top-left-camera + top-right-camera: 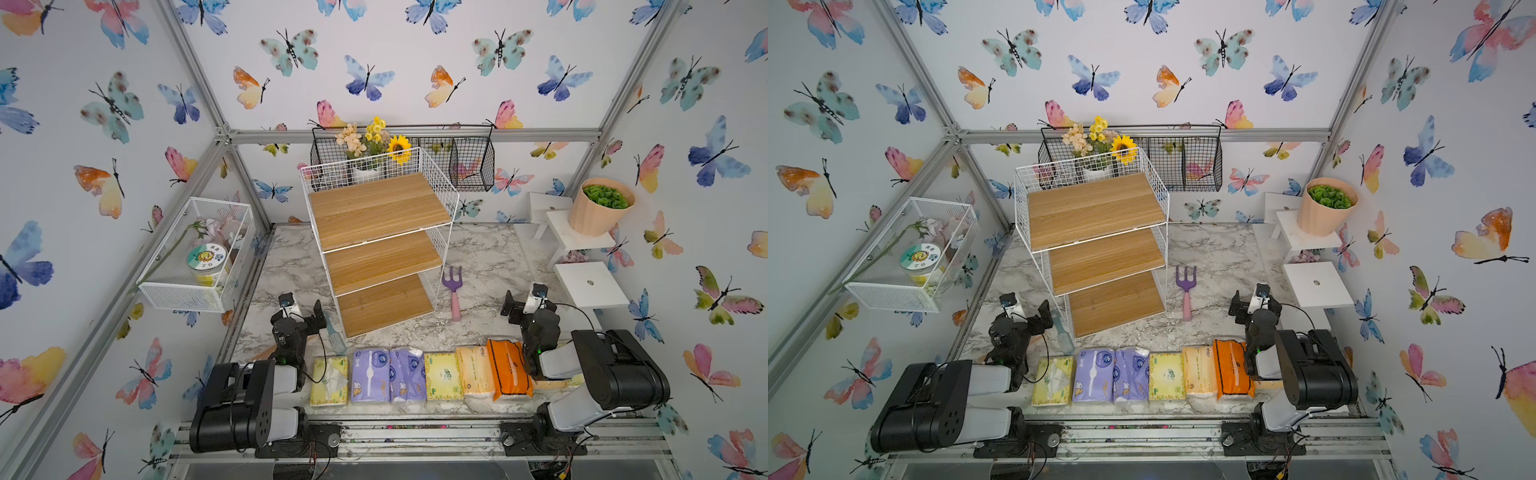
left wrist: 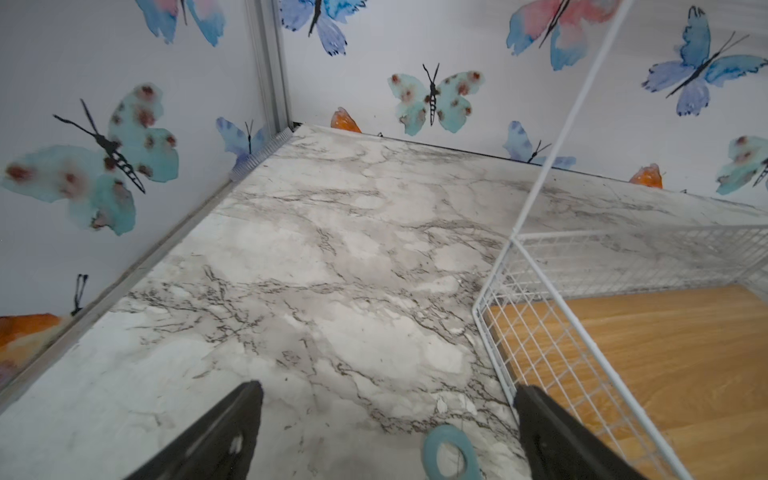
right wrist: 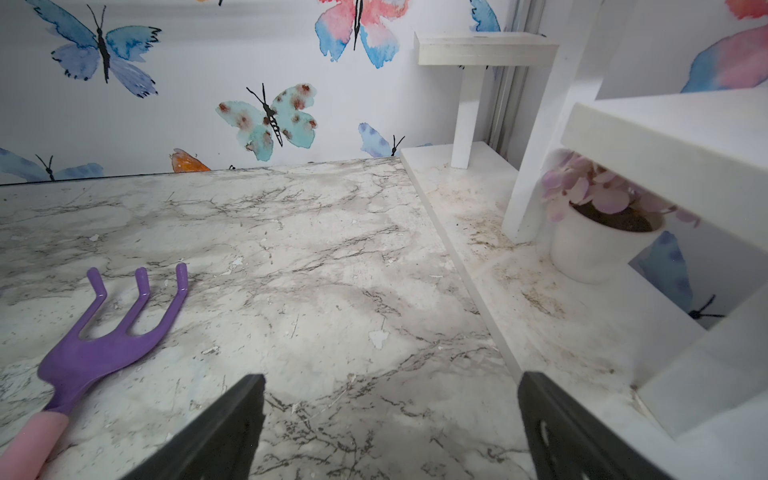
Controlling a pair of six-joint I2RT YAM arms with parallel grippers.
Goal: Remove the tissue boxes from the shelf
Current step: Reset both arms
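At least 7 soft plastic-wrapped tissue packs show, rowed at the front of the marble tabletop. The white wire shelf with wooden boards sits bare. The left gripper and right gripper are spread, empty. If it swings, the left could snag the mesh just beside it.

From my station the shelf, mid-frame in a top view, reads as thin white-coated metal wire around three matt, wood-grain boards. Along the lower edge, the tissue boxes look wrapped in soft, crinkled plastic film with a faint gloss. The table has a marble-pattern finish, smooth but chipped and scratched in the right wrist view. At lower left there, the rake has glossy purple tines, painted metal or plastic I cannot tell, and a matt pink handle. The pot at right looks matt white.
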